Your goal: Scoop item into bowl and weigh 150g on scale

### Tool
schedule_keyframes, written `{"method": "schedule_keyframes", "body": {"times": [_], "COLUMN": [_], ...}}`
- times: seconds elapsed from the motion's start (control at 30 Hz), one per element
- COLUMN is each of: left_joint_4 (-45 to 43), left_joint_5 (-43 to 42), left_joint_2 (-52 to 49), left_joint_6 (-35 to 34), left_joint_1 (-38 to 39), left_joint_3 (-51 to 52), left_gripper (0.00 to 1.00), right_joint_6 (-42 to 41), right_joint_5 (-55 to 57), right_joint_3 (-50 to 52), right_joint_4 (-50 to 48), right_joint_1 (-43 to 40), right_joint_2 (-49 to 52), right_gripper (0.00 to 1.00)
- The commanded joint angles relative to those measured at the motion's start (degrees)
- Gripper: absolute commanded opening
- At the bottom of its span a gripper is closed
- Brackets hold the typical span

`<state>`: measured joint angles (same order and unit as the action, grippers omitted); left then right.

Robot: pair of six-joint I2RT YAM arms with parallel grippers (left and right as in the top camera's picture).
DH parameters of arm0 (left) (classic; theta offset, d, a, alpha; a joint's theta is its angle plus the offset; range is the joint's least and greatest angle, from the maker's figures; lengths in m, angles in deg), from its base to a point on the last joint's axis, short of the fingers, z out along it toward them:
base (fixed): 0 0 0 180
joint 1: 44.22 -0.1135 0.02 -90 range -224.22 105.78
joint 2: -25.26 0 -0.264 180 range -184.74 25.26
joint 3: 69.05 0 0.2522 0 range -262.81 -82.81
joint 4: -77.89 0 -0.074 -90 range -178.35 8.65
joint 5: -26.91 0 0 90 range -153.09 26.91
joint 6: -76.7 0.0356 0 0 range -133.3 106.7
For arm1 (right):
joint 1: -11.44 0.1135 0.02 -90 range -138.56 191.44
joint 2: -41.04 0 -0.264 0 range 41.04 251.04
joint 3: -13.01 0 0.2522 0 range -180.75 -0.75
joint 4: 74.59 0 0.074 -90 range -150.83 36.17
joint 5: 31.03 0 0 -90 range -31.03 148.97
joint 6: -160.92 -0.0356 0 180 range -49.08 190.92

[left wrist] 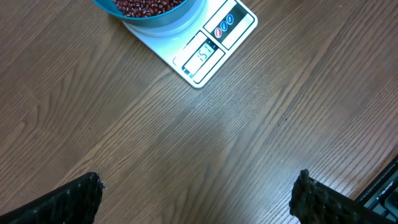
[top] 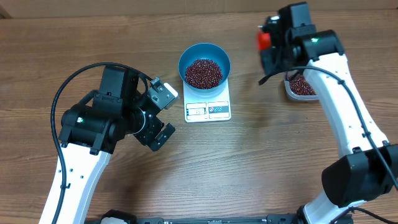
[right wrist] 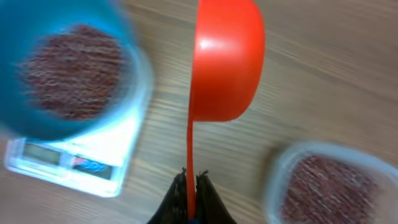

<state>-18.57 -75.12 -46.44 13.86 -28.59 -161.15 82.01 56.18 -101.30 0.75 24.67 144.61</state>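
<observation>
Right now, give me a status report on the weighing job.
Left end effector open, empty, over bare table. Right end effector shut on scoop handle, between container and bowl. Beans heaped in bowl on scale. Nothing blocking.

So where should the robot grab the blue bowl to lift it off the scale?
Probably the bowl by its thin rim, pinched from above on the side nearest the open left gripper. It looks too wide to hug, and beans fill the middle.
</observation>
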Motion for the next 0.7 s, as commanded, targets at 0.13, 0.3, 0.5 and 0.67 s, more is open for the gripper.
{"method": "schedule_keyframes", "body": {"times": [0.13,0.3,0.5,0.67], "left_joint_4": [-0.15,-0.15,-0.15,-0.15], "left_joint_5": [-1.11,-1.11,-1.11,-1.11], "left_joint_2": [-0.22,-0.22,-0.22,-0.22], "left_joint_6": [-0.59,-0.59,-0.59,-0.59], "left_joint_1": [-0.24,-0.24,-0.24,-0.24], "left_joint_3": [-0.02,-0.02,-0.02,-0.02], "left_gripper": [1.0,1.0,0.99,1.0], "right_joint_6": [5.97,7.67,7.89,7.89], "right_joint_5": [-10.82,-10.73,-9.9,-9.73], "right_joint_3": [-1.84,-1.84,-1.84,-1.84], "right_joint_4": [-2.21,-3.17,-5.92,-7.1], "right_joint_1": [5.66,8.85,9.7,9.7], "right_joint_2": [-0.94,1.14,4.94,8.59], "right_gripper": [0.04,0.04,0.04,0.04]}}
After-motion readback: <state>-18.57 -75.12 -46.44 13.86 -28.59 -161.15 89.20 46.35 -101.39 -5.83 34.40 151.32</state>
